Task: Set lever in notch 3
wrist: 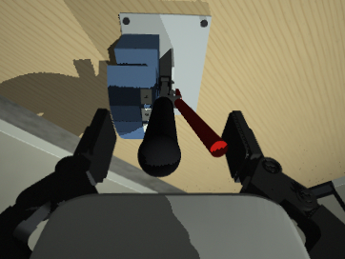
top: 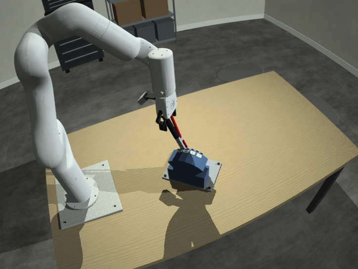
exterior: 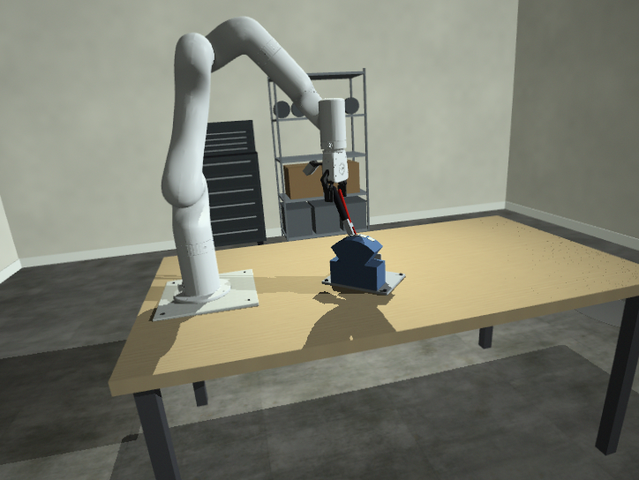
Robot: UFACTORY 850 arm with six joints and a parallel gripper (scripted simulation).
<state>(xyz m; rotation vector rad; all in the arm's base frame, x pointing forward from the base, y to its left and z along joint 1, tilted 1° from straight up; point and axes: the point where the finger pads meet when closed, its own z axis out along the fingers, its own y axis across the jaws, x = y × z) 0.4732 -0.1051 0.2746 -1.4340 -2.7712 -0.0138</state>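
My gripper [wrist: 170,124] is wide open and holds nothing, one finger on each side of the black handle [wrist: 159,143] and the red bar [wrist: 200,126]. Both run lengthwise away from me, down to the blue block [wrist: 131,90] on the table [wrist: 286,71].

A long wooden table [exterior: 464,268] with a pale, grained top stands on dark square legs [exterior: 617,371] over a mottled dark grey floor [exterior: 361,438]. Behind it, against the plain beige wall [exterior: 103,129], stands a black drawer cabinet [exterior: 232,191] with light horizontal strips on its fronts. Just beside the cabinet is a grey metal shelf rack [exterior: 364,149] holding two brown cardboard boxes [exterior: 296,180] on one shelf, dark grey bins [exterior: 296,217] on the shelf below and dark round discs [exterior: 281,108] higher up. A pale skirting board [exterior: 439,212] runs along the foot of the wall.
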